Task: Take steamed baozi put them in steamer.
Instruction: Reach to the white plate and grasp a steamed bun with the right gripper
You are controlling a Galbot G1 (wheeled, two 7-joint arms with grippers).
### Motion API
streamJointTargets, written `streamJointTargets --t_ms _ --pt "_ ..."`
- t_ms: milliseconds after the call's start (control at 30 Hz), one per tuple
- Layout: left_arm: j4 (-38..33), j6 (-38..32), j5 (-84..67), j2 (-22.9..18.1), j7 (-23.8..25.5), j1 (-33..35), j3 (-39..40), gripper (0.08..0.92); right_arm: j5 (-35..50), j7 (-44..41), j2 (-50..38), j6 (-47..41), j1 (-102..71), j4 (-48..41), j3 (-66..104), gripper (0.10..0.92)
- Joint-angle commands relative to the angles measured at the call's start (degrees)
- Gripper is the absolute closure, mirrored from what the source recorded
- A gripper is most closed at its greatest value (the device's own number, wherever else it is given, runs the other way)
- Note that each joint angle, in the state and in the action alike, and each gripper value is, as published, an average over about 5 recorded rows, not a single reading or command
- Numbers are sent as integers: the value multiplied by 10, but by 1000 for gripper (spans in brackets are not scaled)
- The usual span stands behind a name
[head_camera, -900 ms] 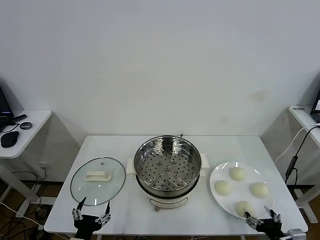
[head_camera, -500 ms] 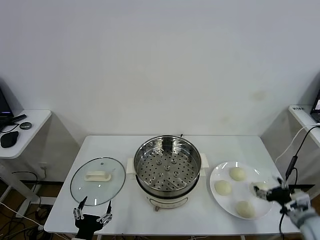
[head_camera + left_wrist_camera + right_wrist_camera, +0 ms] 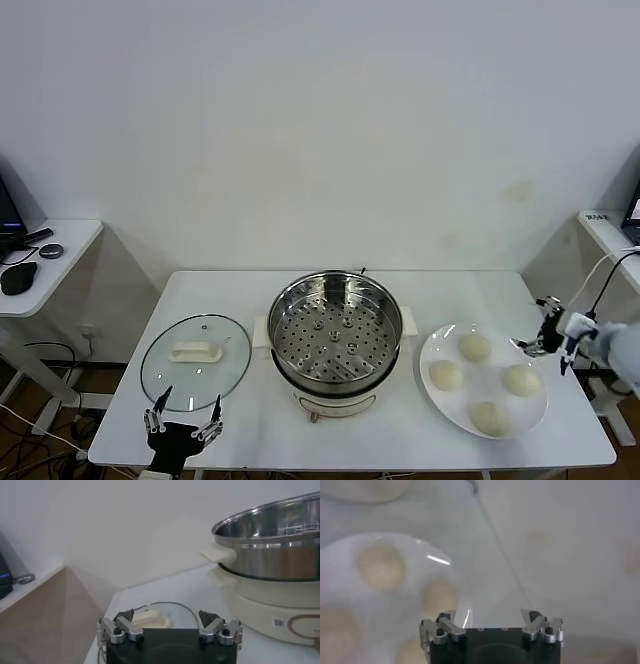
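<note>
Both grippers, left point(image 3: 184, 418) and right point(image 3: 548, 330), gape wide, empty.

Shiny steel steamer point(image 3: 336, 340) (perforated tray), glass lid point(image 3: 196, 361), 4 smooth matt baozi point(image 3: 474, 347), glossy plate point(image 3: 437, 346).

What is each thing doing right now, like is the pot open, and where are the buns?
Steamer: open, lid off, tray empty.
Lid: flat on the table, left of the steamer.
Buns: all four on the plate, none in the steamer.
Plate: on the table, right of the steamer.
Left gripper: open, empty, near the lid.
Right gripper: open, empty, by the plate's right edge.
</note>
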Motion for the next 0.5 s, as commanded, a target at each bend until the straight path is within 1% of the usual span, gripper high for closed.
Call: streamJointTargets --t_ms 33,167,333,500 --pt "-6 7 2 -4 2 3 -4 177 -91 -188 -38 80 259 -122 -246 203" --pt "-8 8 3 -6 2 11 -7 177 -93 -205 6 143 315 -191 -305 203" --pt "-11 9 5 -11 2 20 -9 177 -80 -190 73 204 328 -250 -315 203" --pt "-12 7 7 -13 0 30 -12 177 -114 -189 129 229 322 -281 -307 203"
